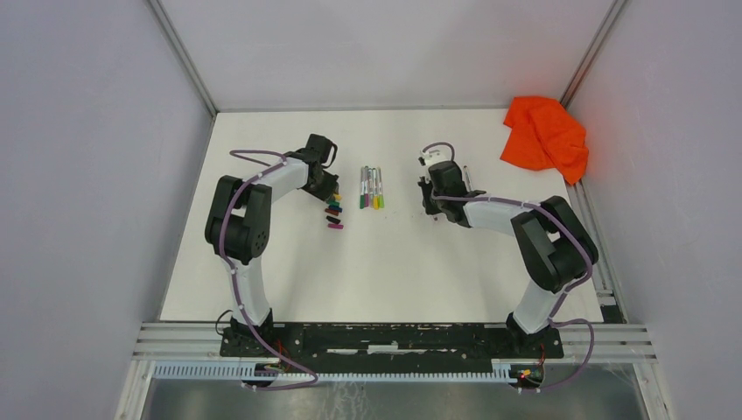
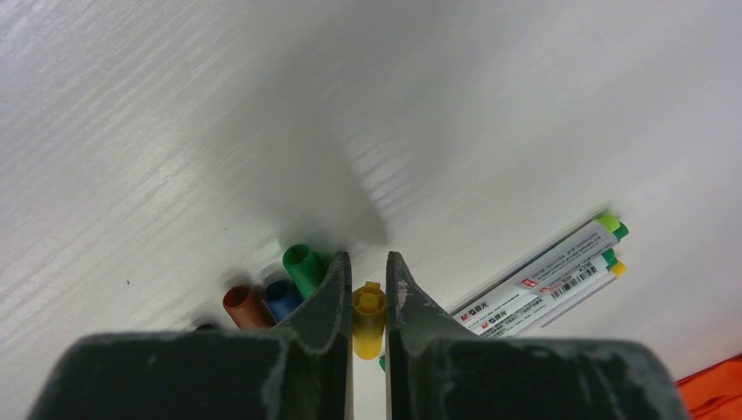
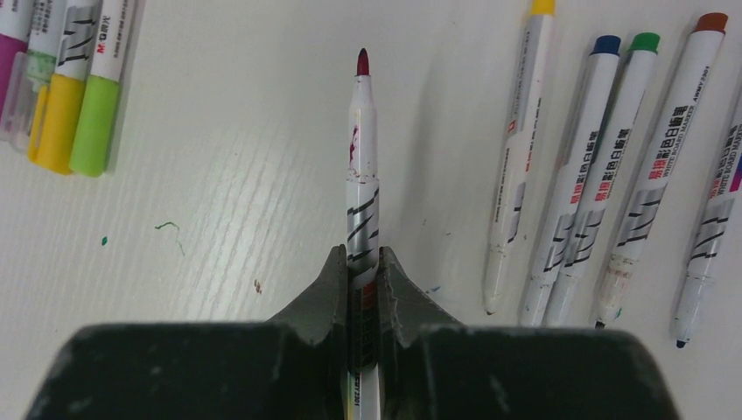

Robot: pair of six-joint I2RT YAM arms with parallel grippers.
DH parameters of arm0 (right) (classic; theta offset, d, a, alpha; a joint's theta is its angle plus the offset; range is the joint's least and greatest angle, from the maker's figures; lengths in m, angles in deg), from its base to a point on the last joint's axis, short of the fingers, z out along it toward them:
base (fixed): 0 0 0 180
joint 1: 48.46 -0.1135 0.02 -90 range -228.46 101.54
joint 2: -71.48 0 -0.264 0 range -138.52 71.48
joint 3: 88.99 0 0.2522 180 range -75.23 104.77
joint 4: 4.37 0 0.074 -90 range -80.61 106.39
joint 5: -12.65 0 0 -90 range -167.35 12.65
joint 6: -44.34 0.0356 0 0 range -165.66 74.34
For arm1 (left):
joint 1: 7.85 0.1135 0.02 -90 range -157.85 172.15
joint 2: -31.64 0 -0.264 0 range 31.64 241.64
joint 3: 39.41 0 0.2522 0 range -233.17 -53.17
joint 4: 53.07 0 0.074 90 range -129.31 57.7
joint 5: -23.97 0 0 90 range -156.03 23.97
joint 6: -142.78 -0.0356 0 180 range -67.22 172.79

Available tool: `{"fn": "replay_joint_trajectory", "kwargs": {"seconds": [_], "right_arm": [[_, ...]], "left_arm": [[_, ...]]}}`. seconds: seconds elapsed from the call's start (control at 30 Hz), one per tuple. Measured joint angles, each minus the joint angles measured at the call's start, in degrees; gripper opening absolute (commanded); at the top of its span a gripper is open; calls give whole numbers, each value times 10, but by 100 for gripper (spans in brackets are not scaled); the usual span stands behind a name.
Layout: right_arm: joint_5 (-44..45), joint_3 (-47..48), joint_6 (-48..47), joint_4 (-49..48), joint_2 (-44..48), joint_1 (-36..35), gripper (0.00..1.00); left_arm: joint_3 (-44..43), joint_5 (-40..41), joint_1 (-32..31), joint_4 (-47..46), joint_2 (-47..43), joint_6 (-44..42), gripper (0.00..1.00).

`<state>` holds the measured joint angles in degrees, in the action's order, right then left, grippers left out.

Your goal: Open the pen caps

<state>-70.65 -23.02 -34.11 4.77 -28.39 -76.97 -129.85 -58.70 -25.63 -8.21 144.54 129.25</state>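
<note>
From above we see the left gripper [image 1: 331, 191] low over a small heap of loose caps [image 1: 333, 213] on the white table [image 1: 394, 262]. We count about six caps here. Just right of them five capped pens [image 1: 371, 187] lie side by side, and beyond those is the right gripper [image 1: 429, 199]. One orange cloth [image 1: 544, 133] sits crumpled in the far right corner.

Through the left wrist camera we find the claw pinched narrow on one yellow cap [image 2: 368, 308], held between the fingers. Left of the fingers we count three more caps close together: a green cap [image 2: 304, 265], a blue cap [image 2: 280, 299] and a red cap [image 2: 242, 306]. A dark fourth shape beside them we cannot make out. Three of the capped pens show to the right.

Through the right wrist camera the claw grips one red-tipped pen [image 3: 361, 157] by its barrel, with its bare tip pointing away. To its right we count five bare pens [image 3: 604, 175] lying side by side, all uncapped. At upper left we see capped ends in magenta, yellow and lime.
</note>
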Motion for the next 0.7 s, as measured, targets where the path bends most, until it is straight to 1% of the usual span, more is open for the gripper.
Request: {"fn": "replay_joint_trajectory", "kwargs": {"seconds": [0.37,0.57,0.7], "right_arm": [[15,43,-9,13,-41,27,19],[25,58,-14,21,-61,37,23],[29,70,-14,21,-71,39,27]], "left_arm": [[-3,0,0,6,0,1,9],[-6,0,0,8,3,1,20],[-6,1,0,8,5,1,31]]}}
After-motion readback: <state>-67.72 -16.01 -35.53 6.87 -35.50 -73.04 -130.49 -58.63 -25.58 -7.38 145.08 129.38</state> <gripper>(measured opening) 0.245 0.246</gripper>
